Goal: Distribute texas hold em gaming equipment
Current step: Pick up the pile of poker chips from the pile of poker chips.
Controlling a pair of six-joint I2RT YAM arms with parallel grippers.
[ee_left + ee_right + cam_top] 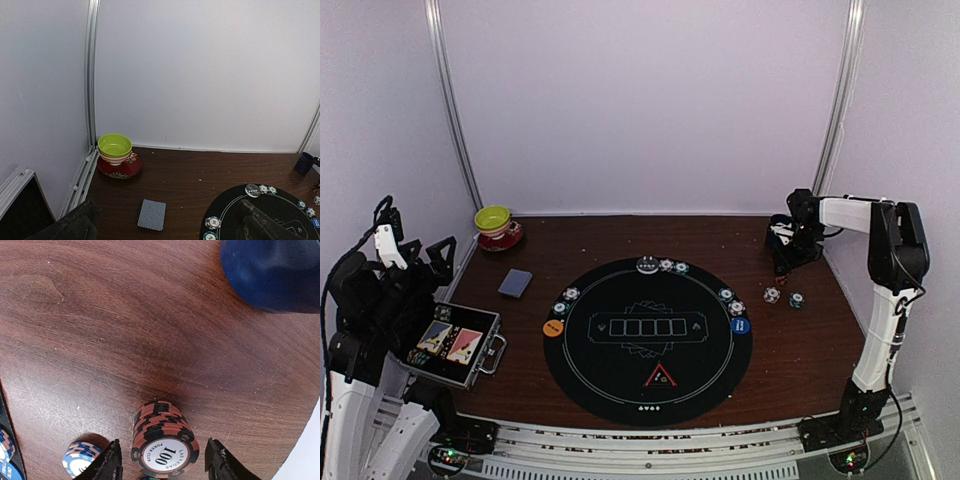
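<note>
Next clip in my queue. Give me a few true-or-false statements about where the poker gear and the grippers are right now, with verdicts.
1. The right gripper straddles a stack of red-and-black striped poker chips marked 100. True.
2. The left gripper holds the grey-blue-backed card deck. False: it is open and empty, and the deck lies on the brown wooden table.
3. The yellow-green bowl sits on a red saucer. True.
4. The red triangle marker lies off the round black mat. False: it lies on the mat, near its near edge.
</note>
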